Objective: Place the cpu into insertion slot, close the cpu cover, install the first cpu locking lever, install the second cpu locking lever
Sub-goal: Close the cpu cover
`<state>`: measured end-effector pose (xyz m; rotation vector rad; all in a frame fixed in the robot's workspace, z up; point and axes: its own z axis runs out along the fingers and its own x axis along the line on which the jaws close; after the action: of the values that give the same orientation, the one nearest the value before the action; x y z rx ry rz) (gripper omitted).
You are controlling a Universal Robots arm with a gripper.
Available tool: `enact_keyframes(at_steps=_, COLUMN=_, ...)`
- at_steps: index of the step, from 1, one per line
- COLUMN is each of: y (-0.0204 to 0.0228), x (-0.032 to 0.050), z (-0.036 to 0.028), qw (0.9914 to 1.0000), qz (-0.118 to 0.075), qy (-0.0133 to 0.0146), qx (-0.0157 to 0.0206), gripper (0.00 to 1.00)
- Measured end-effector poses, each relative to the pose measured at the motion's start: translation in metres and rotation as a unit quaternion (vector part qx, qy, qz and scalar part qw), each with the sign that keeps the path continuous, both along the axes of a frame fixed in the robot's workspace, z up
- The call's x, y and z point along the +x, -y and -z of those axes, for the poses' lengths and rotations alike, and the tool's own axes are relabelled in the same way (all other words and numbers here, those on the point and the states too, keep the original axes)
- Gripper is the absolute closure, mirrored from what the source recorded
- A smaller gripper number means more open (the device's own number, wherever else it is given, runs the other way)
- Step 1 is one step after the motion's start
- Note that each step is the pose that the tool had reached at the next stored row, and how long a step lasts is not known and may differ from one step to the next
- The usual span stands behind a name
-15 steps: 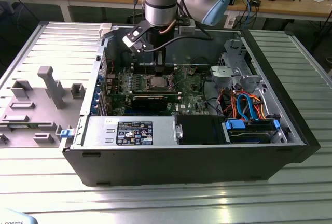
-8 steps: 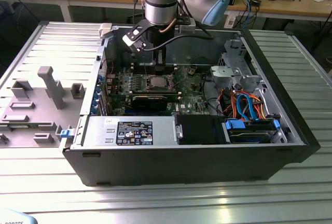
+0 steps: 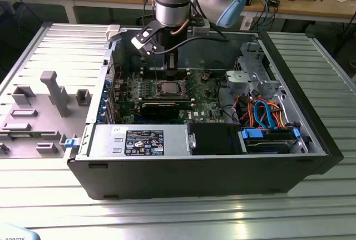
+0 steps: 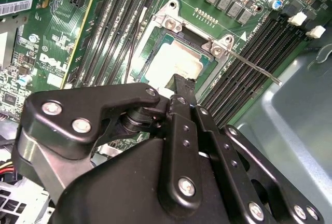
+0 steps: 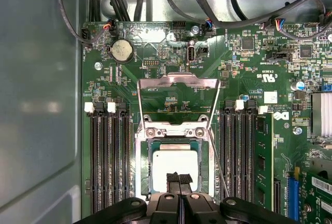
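Slatted metal bench [image 3: 167, 218], open PC case [image 3: 194, 176]: cpu [image 5: 174, 164] sat in insertion slot [image 5: 144, 168] mid-board, cpu cover [image 5: 179, 83] stood flipped up for access, gripper [image 5: 179, 178] pinched closed, empty, just above cpu.

Tally at the insertion slot [image 5: 174, 145]
I count one cpu [image 5: 175, 168] inside, one cpu cover [image 5: 178, 82] beside, one coin battery [image 5: 123, 50] near.

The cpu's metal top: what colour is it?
The cpu top is plain, dull silver-grey; clearest in the first wrist view.
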<state>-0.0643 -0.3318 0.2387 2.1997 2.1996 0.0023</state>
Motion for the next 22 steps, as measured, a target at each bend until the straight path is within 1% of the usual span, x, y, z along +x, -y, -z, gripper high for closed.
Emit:
enact_keyframes(at_steps=6, y=0.0, x=0.0, z=-0.0016, qw=1.0, qz=0.0, qy=0.0, qx=-0.0001, gripper=0.89)
enact_keyframes(at_steps=12, y=0.0, x=0.0, z=-0.005, qw=1.0, qz=0.0, qy=-0.0001, qx=-0.0001, gripper=0.89)
enact_keyframes(at_steps=14, y=0.0, x=0.0, z=-0.0081, qw=1.0, qz=0.0, qy=-0.0001, qx=-0.0001, gripper=0.89)
enact_keyframes(at_steps=16, y=0.0, x=0.0, z=-0.0127, qw=1.0, qz=0.0, qy=-0.0001, qx=-0.0001, gripper=0.89)
enact_keyframes(at_steps=19, y=0.0, x=0.0, z=-0.0157, qw=1.0, qz=0.0, qy=0.0, qx=-0.0004, gripper=0.89)
enact_keyframes(at_steps=22, y=-0.0001, x=0.0, z=-0.017, qw=1.0, qz=0.0, qy=0.0, qx=-0.0009, gripper=0.89)
